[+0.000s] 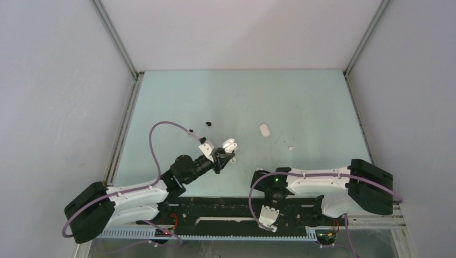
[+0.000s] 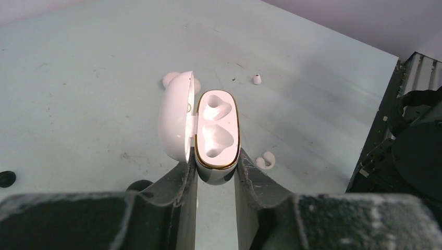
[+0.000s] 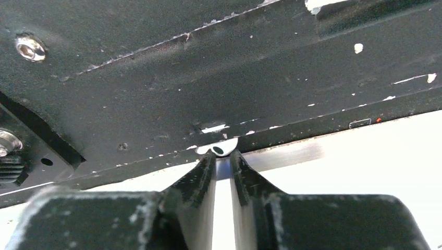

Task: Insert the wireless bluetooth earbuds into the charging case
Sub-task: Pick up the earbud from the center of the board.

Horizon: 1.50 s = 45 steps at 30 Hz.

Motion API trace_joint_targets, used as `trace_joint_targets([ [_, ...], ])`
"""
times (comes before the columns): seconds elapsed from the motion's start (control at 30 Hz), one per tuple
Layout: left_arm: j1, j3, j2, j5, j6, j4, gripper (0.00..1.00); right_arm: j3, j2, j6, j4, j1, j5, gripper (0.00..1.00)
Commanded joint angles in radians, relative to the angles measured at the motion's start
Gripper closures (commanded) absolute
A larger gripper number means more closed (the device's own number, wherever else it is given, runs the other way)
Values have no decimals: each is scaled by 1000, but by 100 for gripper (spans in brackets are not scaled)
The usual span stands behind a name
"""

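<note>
White open case (image 2: 218, 130) clamped in left gripper (image 2: 216, 169); right gripper (image 3: 222, 159) closing on white earbud (image 3: 219, 149)

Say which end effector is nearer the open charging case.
Left end effector: gripping the charging case by its base. Right end effector: far off over the black base plate, tips at a white earbud.

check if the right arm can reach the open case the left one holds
Probably yes. The left gripper holds the case lid-open, both wells empty, nothing over it. The right gripper, closing on a white earbud, faces the near base plate and must swing round.
</note>
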Motion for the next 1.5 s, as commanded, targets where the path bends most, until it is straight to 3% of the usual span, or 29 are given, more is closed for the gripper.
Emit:
trace_joint_targets([
  [0.0, 8, 5, -11, -17, 10, 31, 100, 50, 17, 8, -27, 1, 9, 86],
  [0.3, 9, 30, 38, -2, 11, 47, 100, 299, 19, 133, -191, -37, -58, 93],
  [0.4, 9, 33, 42, 1, 10, 48, 100, 295, 22, 127, -217, -51, -75, 92],
  [0.57, 9, 30, 38, -2, 6, 48, 100, 227, 24, 72, -206, -29, -68, 73],
  [0.7, 8, 16, 21, -9, 1, 48, 99, 197, 54, 38, -195, -8, -60, 65],
  [1.47, 16, -10, -2, -17, 5, 38, 100, 193, 223, 32, -155, 21, -80, 65],
])
